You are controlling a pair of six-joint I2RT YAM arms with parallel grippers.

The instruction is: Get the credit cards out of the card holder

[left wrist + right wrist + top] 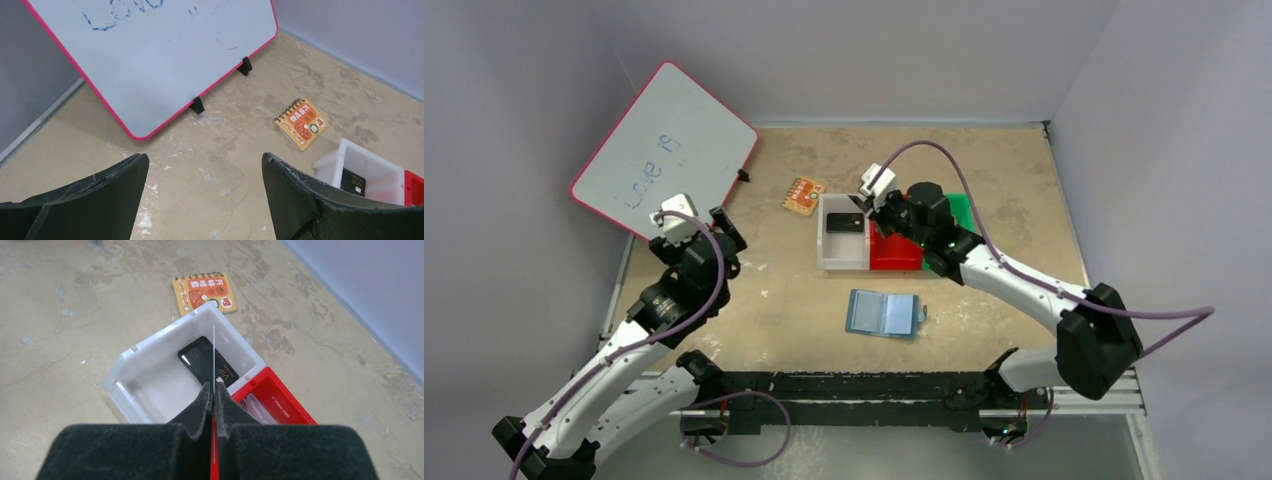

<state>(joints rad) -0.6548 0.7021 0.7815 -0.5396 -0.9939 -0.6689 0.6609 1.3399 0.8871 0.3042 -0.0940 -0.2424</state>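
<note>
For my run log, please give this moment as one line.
left tool: open, empty | right tool: shut on card over white bin | black card: in bin | wallet: open on table

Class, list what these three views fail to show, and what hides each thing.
Right wrist: held card is edge-on; face unseen.
Top: card holder pockets too small to tell whether cards remain.
Right wrist: red bin contents partly behind right gripper.
Left wrist: black card cut off by left gripper.
</note>
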